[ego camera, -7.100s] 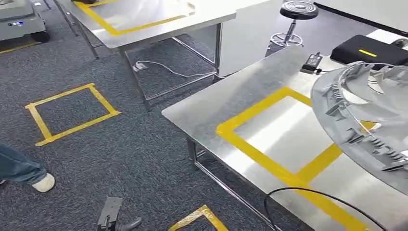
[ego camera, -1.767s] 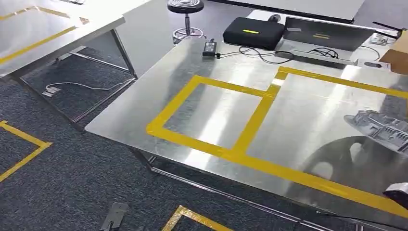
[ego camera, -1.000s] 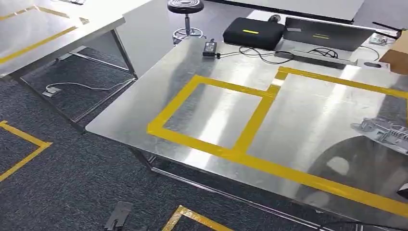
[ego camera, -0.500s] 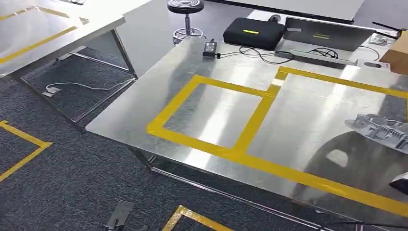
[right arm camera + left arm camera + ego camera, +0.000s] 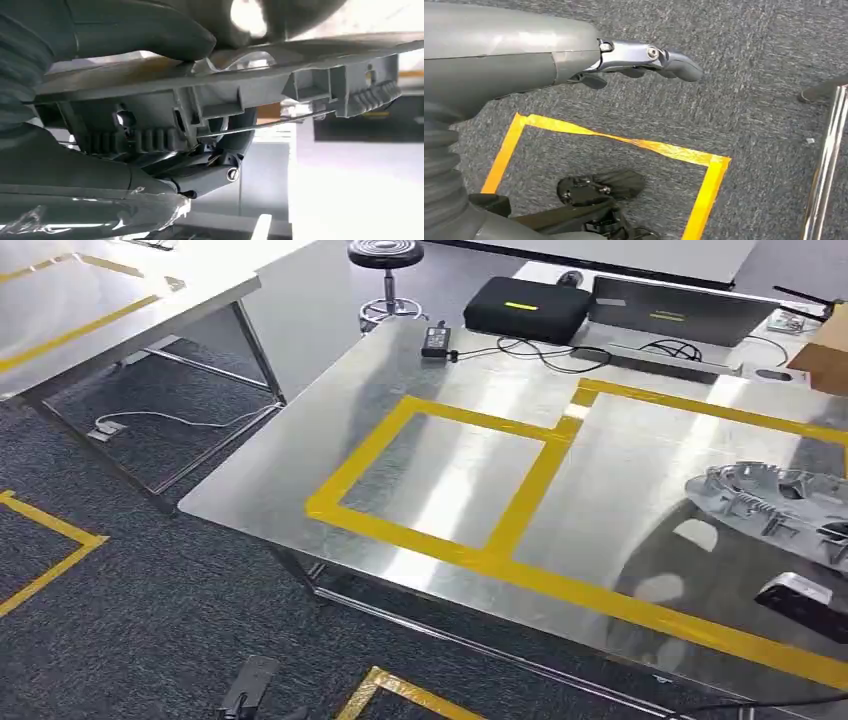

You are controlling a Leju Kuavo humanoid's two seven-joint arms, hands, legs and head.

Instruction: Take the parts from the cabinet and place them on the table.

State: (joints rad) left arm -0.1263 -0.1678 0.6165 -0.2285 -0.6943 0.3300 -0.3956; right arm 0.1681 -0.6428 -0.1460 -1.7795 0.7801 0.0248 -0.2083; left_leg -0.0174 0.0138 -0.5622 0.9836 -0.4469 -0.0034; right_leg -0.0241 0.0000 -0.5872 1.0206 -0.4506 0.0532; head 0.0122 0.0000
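A large grey plastic ring-shaped part (image 5: 770, 502) with ribs and clips sits low over the steel table (image 5: 300, 470), at its right side, inside the right yellow-taped rectangle (image 5: 700, 410). I cannot tell whether it touches the surface. My right hand (image 5: 115, 165) grips the part (image 5: 310, 85): the thumb (image 5: 145, 30) presses on one face and the fingers (image 5: 220, 170) curl under the ribbed rim. The dark right wrist (image 5: 805, 602) shows at the table's right front. My left hand (image 5: 639, 55) hangs over the carpet and holds nothing, its fingers stretched out.
A black case (image 5: 527, 308), a laptop (image 5: 680, 308), a power adapter (image 5: 437, 340) with cables and a cardboard box (image 5: 825, 360) line the table's far edge. The left taped rectangle (image 5: 440, 475) is bare. A stool (image 5: 386, 254) and a second table (image 5: 100, 310) stand beyond.
Since 7.1 s ago the camera has turned toward the table. In the last second the grey part has come further in from the right over the taped rectangle, with more of its rim showing.
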